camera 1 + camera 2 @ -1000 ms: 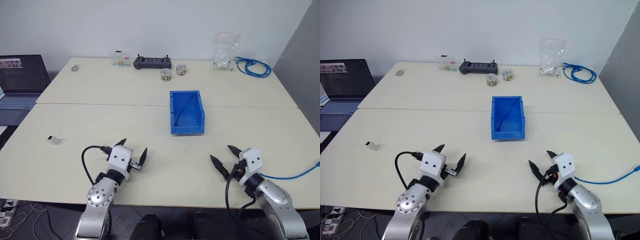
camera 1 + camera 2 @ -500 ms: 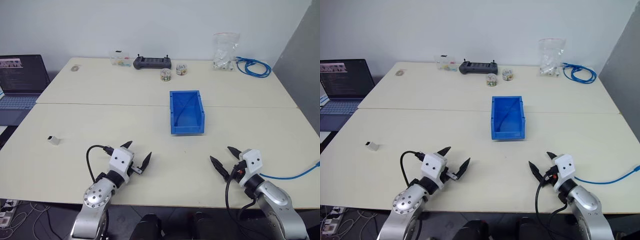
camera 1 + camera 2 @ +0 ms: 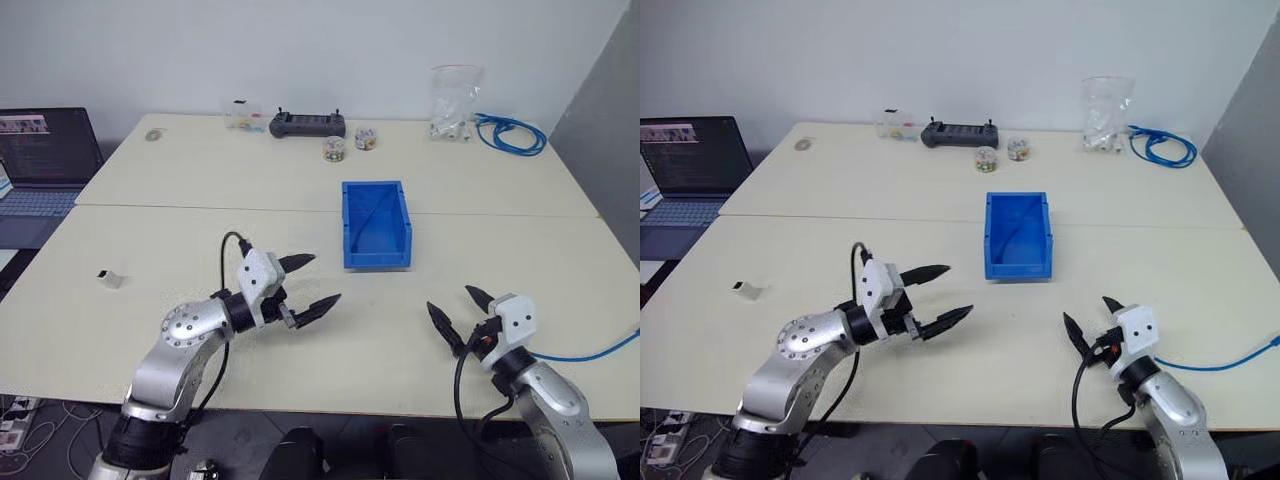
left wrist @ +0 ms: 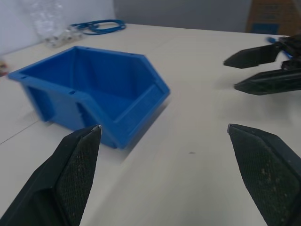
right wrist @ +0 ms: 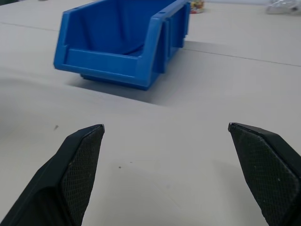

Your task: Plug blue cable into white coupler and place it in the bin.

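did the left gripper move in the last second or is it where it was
Yes. The left gripper, jaws open, has risen and swung toward the bin; the gap between the jaws is unchanged.

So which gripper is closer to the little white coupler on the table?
Left. The left gripper hangs over the table's middle, with the white coupler off to its left near the table edge. The right gripper is farther still, on the opposite side by the blue cable.
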Tool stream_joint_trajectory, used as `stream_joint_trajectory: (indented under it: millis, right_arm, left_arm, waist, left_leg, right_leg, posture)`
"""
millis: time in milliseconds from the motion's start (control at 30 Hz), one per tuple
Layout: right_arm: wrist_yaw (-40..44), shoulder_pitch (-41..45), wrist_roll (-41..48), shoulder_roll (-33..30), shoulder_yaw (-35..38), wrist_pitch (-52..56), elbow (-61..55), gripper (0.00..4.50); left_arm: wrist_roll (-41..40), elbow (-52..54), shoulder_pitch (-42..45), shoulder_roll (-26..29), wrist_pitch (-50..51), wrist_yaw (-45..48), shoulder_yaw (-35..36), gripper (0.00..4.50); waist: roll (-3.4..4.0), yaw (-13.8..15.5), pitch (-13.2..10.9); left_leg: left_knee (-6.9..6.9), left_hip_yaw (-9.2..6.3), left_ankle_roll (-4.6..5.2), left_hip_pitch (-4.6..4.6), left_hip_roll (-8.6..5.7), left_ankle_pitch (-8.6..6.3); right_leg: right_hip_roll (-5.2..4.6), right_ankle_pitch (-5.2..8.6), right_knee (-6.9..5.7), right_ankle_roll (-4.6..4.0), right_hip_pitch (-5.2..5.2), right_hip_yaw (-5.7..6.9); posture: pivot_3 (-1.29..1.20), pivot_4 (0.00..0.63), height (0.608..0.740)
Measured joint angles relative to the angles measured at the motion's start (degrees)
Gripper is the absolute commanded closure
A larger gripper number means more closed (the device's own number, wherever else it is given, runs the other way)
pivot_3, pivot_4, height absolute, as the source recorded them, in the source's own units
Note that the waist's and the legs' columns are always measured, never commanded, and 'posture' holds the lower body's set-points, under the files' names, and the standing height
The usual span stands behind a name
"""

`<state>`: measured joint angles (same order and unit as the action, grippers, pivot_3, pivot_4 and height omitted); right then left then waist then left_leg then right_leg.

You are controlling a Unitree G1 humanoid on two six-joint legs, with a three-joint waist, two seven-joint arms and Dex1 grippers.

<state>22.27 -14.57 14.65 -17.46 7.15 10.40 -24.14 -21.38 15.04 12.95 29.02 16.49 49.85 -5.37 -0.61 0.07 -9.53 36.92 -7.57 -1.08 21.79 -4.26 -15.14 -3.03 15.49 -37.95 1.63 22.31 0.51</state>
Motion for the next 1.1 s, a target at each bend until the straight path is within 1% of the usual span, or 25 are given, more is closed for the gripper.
stream_joint_trajectory:
  millis: [167,233,333,500,533,567,667,800,900,1100]
  right_arm:
    - [-6.75,-2.69,-1.36,1.16,8.48,-1.18,-3.17,0.01]
    - [-9.18,-3.96,-1.68,1.49,11.75,-0.38,-4.67,0.01]
    - [-15.56,-5.03,-0.48,3.22,17.71,8.29,-8.71,0.01]
    - [-22.11,-3.93,0.00,2.02,26.24,19.75,-11.88,0.01]
    - [-24.28,-2.52,0.05,2.07,27.97,23.90,-12.47,0.01]
    - [-24.87,-1.95,0.06,2.06,28.31,24.93,-12.53,0.01]
    - [-28.10,2.43,0.62,2.07,30.32,33.25,-13.12,0.01]
    - [-30.40,7.38,1.25,2.34,31.01,42.82,-12.92,0.01]
    - [-31.57,10.37,1.23,3.00,31.78,46.69,-11.15,0.01]
    - [-36.83,17.23,0.39,7.10,36.85,52.29,-7.30,0.01]
  left_arm:
    - [0.15,-3.74,9.03,-0.78,2.21,5.33,-5.74,0.00]
    - [0.23,-5.28,11.38,-2.01,2.61,7.05,-7.62,0.00]
    - [0.58,-8.70,15.18,-3.81,2.71,10.98,-11.50,0.00]
    - [1.71,-13.86,20.69,-6.09,1.40,16.97,-15.21,0.00]
    - [2.38,-15.24,22.18,-7.08,0.24,18.07,-15.65,0.00]
    - [2.51,-15.52,22.54,-7.38,0.09,18.31,-15.72,0.00]
    - [2.85,-16.79,23.96,-9.37,-0.85,19.07,-15.81,0.00]
    - [3.58,-17.14,24.03,-10.43,-0.96,19.77,-16.74,0.00]
    - [3.89,-17.13,24.03,-10.50,-1.03,20.51,-16.84,0.00]
    - [4.85,-17.18,24.74,-10.52,-1.38,21.01,-16.84,0.00]
  waist:
    - [0.01,0.01,0.00]
    - [0.02,-0.06,0.00]
    - [0.06,-0.17,-0.01]
    - [0.09,-0.22,0.00]
    - [0.09,-0.26,0.01]
    - [0.09,-0.30,0.01]
    - [0.12,-0.32,0.02]
    - [0.17,-0.28,0.03]
    - [0.17,-0.29,0.03]
    - [0.20,-0.30,0.04]
  left_leg:
    - [-0.01,0.00,-0.01,0.00,-0.03,0.01]
    - [-0.01,0.01,-0.02,0.00,-0.02,0.02]
    - [-0.01,0.00,-0.03,-0.01,-0.01,0.02]
    - [-0.01,0.03,0.00,-0.01,-0.02,0.02]
    - [-0.01,0.03,0.00,-0.02,-0.01,0.02]
    - [-0.01,0.05,0.01,-0.01,-0.01,0.02]
    - [-0.01,0.04,0.01,0.00,-0.01,0.02]
    - [-0.01,0.03,0.02,0.01,-0.03,0.02]
    - [-0.01,0.03,0.03,0.01,-0.03,0.02]
    - [-0.01,0.02,0.04,0.01,-0.03,0.03]
  right_leg:
    - [0.00,0.01,-0.02,0.01,0.00,-0.01]
    - [0.00,0.01,-0.03,0.01,0.00,-0.02]
    - [0.01,0.01,-0.06,0.01,0.01,-0.04]
    - [0.01,0.01,-0.05,0.01,0.00,-0.04]
    - [0.02,0.01,-0.06,0.00,0.00,-0.04]
    - [0.02,0.01,-0.06,0.00,0.01,-0.06]
    - [0.01,0.01,-0.07,0.00,0.01,-0.06]
    - [0.01,0.01,-0.06,0.00,0.00,-0.05]
    - [0.01,0.01,-0.06,0.00,0.00,-0.03]
    - [0.02,0.01,-0.09,0.00,0.00,-0.01]
  posture:
    - [0.00,0.150,0.740]
    - [0.00,0.150,0.740]
    - [0.00,0.150,0.740]
    - [0.00,0.150,0.740]
    - [0.00,0.150,0.740]
    - [0.00,0.150,0.740]
    - [0.00,0.150,0.740]
    - [0.00,0.150,0.740]
    - [0.00,0.150,0.740]
    - [0.00,0.150,0.740]
